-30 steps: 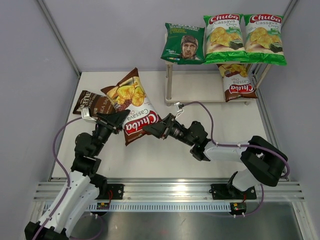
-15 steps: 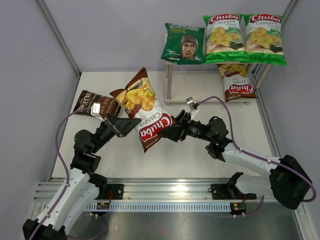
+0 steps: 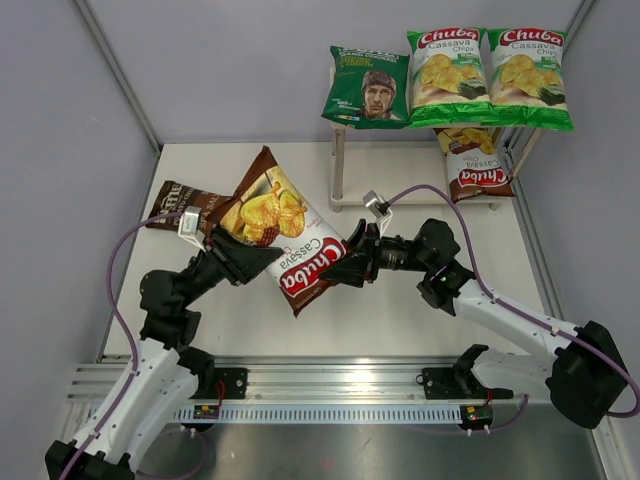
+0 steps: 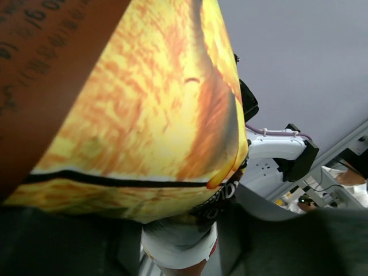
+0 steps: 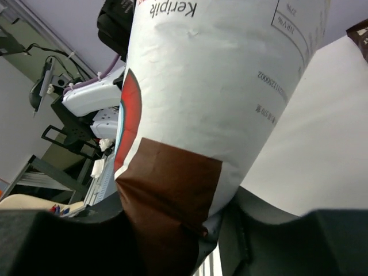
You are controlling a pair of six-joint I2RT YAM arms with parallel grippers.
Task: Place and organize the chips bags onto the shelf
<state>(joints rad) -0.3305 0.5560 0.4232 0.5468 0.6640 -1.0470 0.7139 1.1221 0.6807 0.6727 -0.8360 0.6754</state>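
Above the middle of the desk, a brown bag hangs in the air between the two arms, left of the shelf and apart from it. It lies slanted, its picture of chips toward the far left and its red Chuba logo toward the near right, face up.

At its left edge, the left hand is closed on the bag. Its wrist view shows the bag filling most of the frame, with the bag's chip picture reaching only the top of the gap between the two dark fingers.

From the other side, the right hand is clamped on the logo end. Its wrist view shows the bag's white back and brown band wedged between its fingers, with the desk beyond.

Behind the left hand, a Sea Salt bag lies flat on the desk, its right end hidden under the lifted bag in the top view.

On the shelf's top board, three bags sit side by side: a REAL bag at the left, then two green bags. On the lower board, a second brown Chuba bag, the lower bag, lies at the right end with its logo toward the near edge.
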